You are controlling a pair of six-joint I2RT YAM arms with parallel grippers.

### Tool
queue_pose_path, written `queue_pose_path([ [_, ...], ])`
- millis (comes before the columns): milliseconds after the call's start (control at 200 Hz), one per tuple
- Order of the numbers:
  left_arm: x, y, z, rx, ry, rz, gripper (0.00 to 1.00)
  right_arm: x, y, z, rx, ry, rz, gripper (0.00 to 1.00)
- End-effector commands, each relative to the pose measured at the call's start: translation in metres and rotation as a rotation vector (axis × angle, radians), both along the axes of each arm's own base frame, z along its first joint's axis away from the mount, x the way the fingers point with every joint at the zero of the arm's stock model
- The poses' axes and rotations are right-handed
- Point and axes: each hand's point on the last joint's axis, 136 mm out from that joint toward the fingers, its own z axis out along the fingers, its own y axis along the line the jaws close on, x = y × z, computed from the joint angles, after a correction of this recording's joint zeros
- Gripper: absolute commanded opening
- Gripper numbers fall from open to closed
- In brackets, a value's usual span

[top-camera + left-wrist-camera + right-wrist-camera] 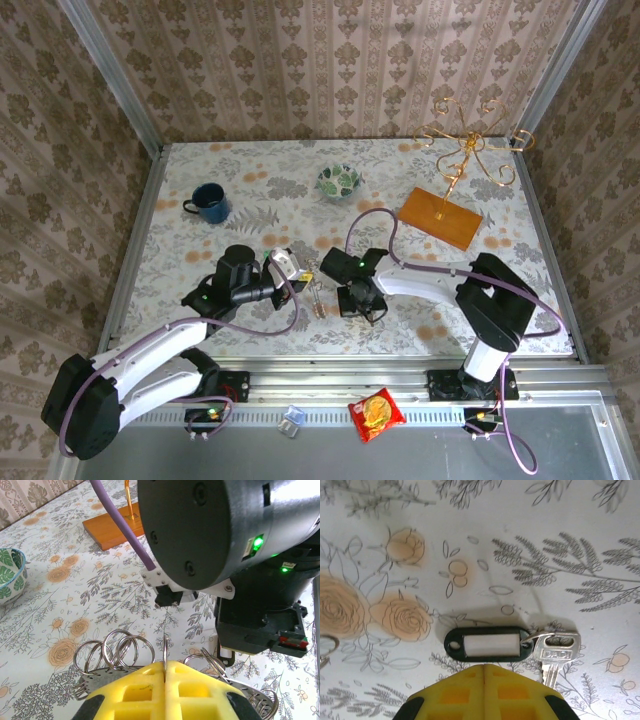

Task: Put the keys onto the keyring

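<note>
Right, my left gripper [165, 666] is clamped tight, yellow pads pressed flat together. Standing up out of the seam is the keyring [164, 651], a thin silver split ring seen edge-on and pinched at its lower arc. More rings, attached to a perforated metal plate, hang overlapping in the air either side of my pads. They hang toward the middle of the near edge, just short of my right arm's black wrist housing [210, 530]. On the other side, my right gripper [485, 669] has its pads closed too, with nothing I can see between them, and it hangs above the key [556, 647]. The key is flat silver and lies on the cloth, its head joined by a small wire loop to a black tag [487, 644] with a white label. The tag lies straight ahead of my fingertips, and the key is off to their right. I reckon that key is light, stiff and slick, and lying dead flat it would be hard to get under. The thicker tag looks the easier hold, or else the key's head by its edges. The ring is springy wire, and a pinch this narrow could let it swivel, so I'd grip it firm and low. Nothing fragile here, just small and skittish.
</note>
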Motion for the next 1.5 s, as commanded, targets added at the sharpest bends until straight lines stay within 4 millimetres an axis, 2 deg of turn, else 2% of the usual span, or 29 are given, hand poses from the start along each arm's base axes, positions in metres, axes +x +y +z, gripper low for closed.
queue_pose_path([
  [0,-0.001,-0.002,0.008,-0.013,-0.04,-0.017,0.0,-0.012,0.006,0.002,0.069,0.031,0.099,0.0],
  [265,-0.001,-0.002,0.008,-0.014,-0.039,-0.019,0.0,-0.015,0.004,-0.004,0.092,0.078,0.158,0.0],
  [510,-0.001,-0.002,0.007,-0.009,-0.038,-0.017,0.0,-0.012,-0.008,-0.012,0.045,0.1,0.144,0.0],
  [710,-0.001,-0.002,0.007,-0.011,-0.039,-0.02,0.0,-0.007,-0.009,-0.011,0.023,0.091,0.138,0.0],
  [785,-0.001,-0.002,0.007,-0.009,-0.038,-0.019,0.0,-0.005,-0.007,-0.009,0.029,0.085,0.138,0.09],
  [875,-0.001,-0.002,0.007,-0.01,-0.038,-0.019,0.0,-0.001,-0.007,-0.004,0.025,0.07,0.126,0.25],
  [925,-0.001,-0.002,0.007,-0.009,-0.037,-0.018,0.0,0.001,-0.008,0.0,0.019,0.055,0.116,0.29],
  [1085,-0.001,-0.002,0.007,-0.009,-0.038,-0.018,0.0,0.009,-0.019,0.006,-0.028,0.008,0.058,0.32],
  [1250,-0.002,-0.002,0.007,-0.01,-0.038,-0.02,0.0,0.014,-0.031,0.001,-0.109,-0.006,0.001,0.33],
  [1495,-0.002,-0.001,0.007,-0.008,-0.037,-0.018,0.0,0.022,-0.026,-0.001,-0.114,-0.018,-0.03,0.34],
])
